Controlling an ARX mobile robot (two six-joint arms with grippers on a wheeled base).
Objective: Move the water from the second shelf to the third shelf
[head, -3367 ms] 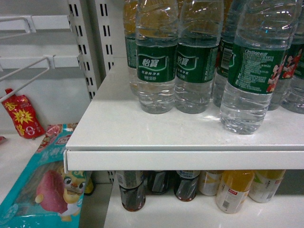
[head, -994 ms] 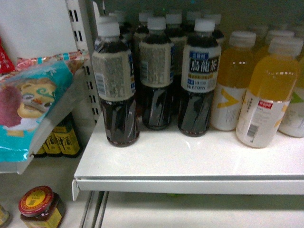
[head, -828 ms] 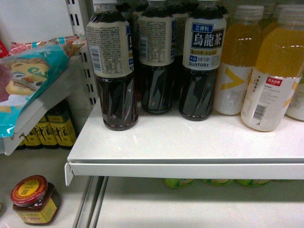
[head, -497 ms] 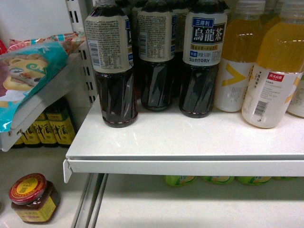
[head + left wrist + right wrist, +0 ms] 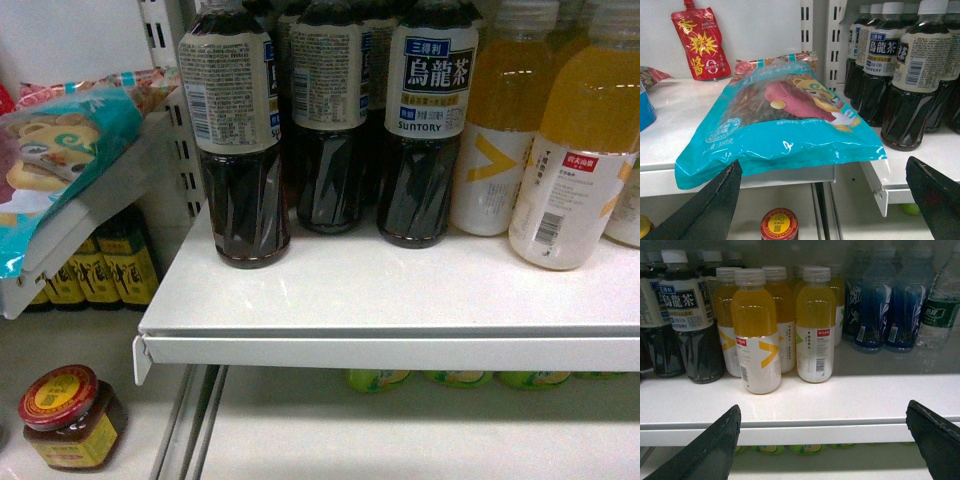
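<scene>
Water (image 5: 940, 305): upright, long axis vertical, far right on shelf (image 5: 840, 400), beside blue bottles (image 5: 890, 310). We see left gripper (image 5: 825, 200) & right gripper (image 5: 825, 440) jaws spread, empty. Tea (image 5: 235, 140), juice (image 5: 757, 335) alongside.

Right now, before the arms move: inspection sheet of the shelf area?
Surface: white shelf, front strip bare, upright bottles behind.
Job's things: water bottle, standing at the shelf's far right, ungripped.
Clutter: tea bottles, yellow drink bottles, blue bottles; teal snack bag overhanging the neighbouring shelf; jar below.
End effectors: left end effector open, empty; right end effector open, empty.
Cables: nothing seen.
Surroundings: slotted upright; red pouch against back wall.
</scene>
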